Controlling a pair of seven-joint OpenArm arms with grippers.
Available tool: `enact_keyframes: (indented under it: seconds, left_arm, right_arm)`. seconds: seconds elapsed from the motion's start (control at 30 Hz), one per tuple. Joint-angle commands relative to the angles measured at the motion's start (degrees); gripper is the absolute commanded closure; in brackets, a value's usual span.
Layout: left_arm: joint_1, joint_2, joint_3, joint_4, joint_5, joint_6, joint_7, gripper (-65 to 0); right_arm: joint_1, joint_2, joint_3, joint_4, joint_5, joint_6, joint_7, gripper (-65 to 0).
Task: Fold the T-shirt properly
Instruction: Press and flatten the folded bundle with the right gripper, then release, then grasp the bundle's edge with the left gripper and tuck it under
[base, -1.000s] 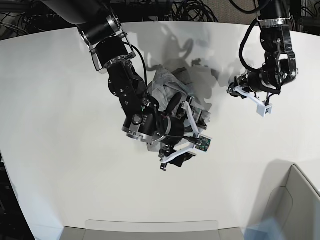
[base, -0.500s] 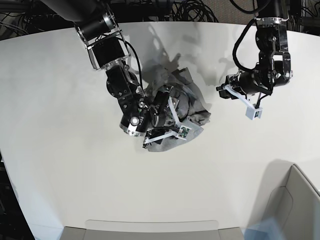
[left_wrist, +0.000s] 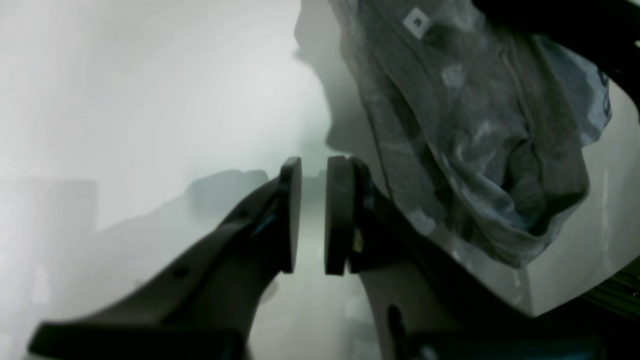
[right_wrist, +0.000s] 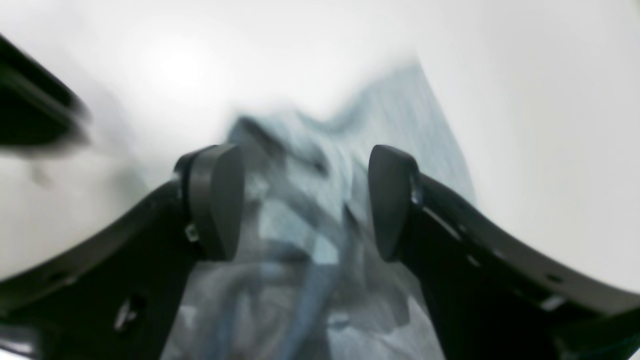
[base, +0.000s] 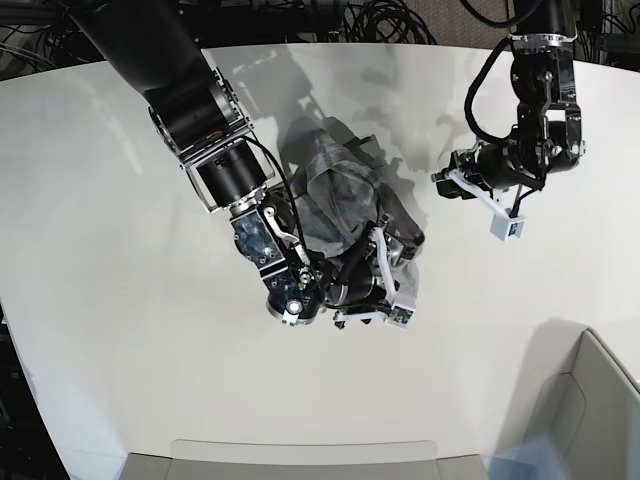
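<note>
the t-shirt (base: 345, 200) lies bunched mid-worktop (base: 120, 300), so the right hand (right_wrist: 305, 200) hangs over it spread wide, likely to pinch a fold, while the left hand (left_wrist: 312, 215) waits off to the side, narrow and holding nothing.

right arm reaches way down and in, wrist bent low | right gripper (right_wrist: 305, 200) jaws spread wide, nothing pinched | left arm hangs off to the side, elbow bent | left gripper (left_wrist: 312, 215) pads nearly together, just a thin gap, holding nothing
</note>
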Motion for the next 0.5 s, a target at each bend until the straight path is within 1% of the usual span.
enact_keyframes:
  seconds: [0.0,0.07,0.13,0.2,0.27,0.33,0.4,0.47]
  left_arm:
    - [-0.80,-0.54,-0.47,1.19,-0.93,0.37,0.11,-10.3]
    - [-0.80,-0.54,-0.47,2.77,-0.93,0.28,-0.42,-10.3]
    - [-0.80,-0.54,-0.47,5.58,-0.93,0.20,-0.50,-10.3]
    - [-0.72,-0.36,-0.47,8.66,-0.93,0.11,-0.50,-10.3]
    - [-0.63,1.22,-0.38,11.48,-0.93,0.02,-0.50,-10.3]
    - [-0.63,2.10,0.14,13.23,-0.93,0.02,-0.50,-10.3]
    - [-0.72,3.33,2.25,13.41,-1.01,0.02,0.02,-10.5]
    - [-0.72,3.51,6.21,13.32,-0.93,0.02,0.02,-10.6]
  right_arm:
    - [2.03,-0.33,0.17,1.90,1.21,0.89,0.79,-37.4]
    - [1.33,0.09,1.05,4.80,1.47,0.89,-0.61,-37.4]
    - [-0.08,1.59,2.63,8.15,1.21,0.89,-2.81,-37.4]
    - [-1.58,3.96,6.06,12.10,1.21,0.89,-5.36,-37.5]
    - [-3.51,5.98,9.76,16.58,1.21,0.89,-8.52,-37.5]
    - [-5.53,9.15,13.27,21.16,1.21,0.89,-11.34,-37.5]
    - [-8.34,11.96,16.26,25.20,1.21,0.89,-13.45,-37.5]
    - [-11.25,15.04,18.81,28.54,1.21,0.89,-15.03,-37.5]
